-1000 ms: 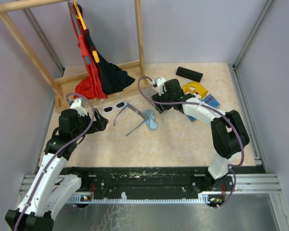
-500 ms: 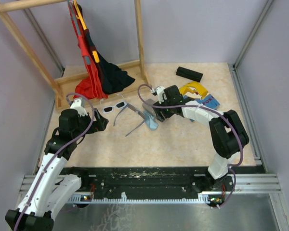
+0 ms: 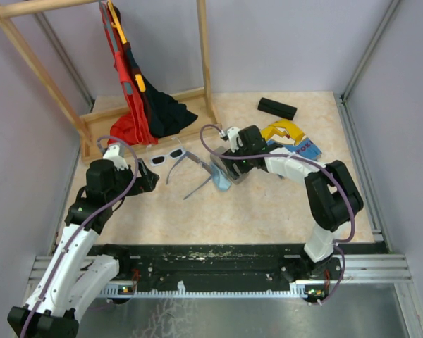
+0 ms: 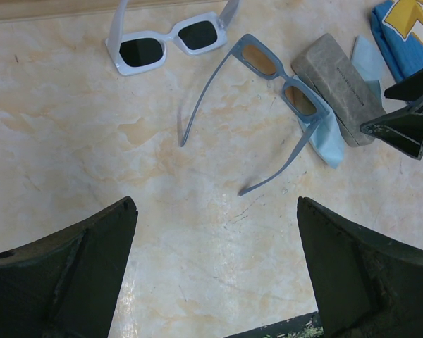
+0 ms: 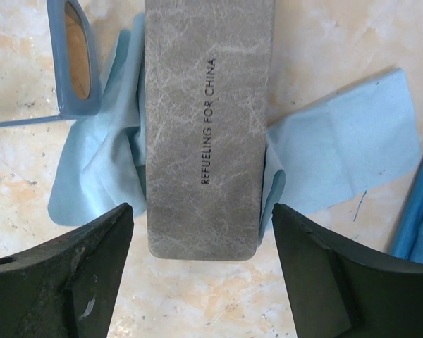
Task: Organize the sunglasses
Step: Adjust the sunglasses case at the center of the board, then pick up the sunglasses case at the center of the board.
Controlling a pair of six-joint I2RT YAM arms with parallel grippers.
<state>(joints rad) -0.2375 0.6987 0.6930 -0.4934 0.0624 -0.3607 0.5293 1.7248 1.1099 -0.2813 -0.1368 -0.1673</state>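
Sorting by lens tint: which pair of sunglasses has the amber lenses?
The thin blue-grey pair lying against the grey case; the white-framed pair has dark lenses.

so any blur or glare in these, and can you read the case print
Right wrist: sharp, no glare, case print reads REFUELING FOR CHINA. Left wrist: white pair and grey pair crisp, fingers dark silhouettes. Top: even soft light, faint shadows, small things coarse.

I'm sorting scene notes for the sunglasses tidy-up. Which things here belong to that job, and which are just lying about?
Belong to the job:
white-framed sunglasses
blue-grey thin-framed sunglasses
grey case

Just lying about:
light-blue cloth
black case
wooden rack
red garment
blue and yellow packet
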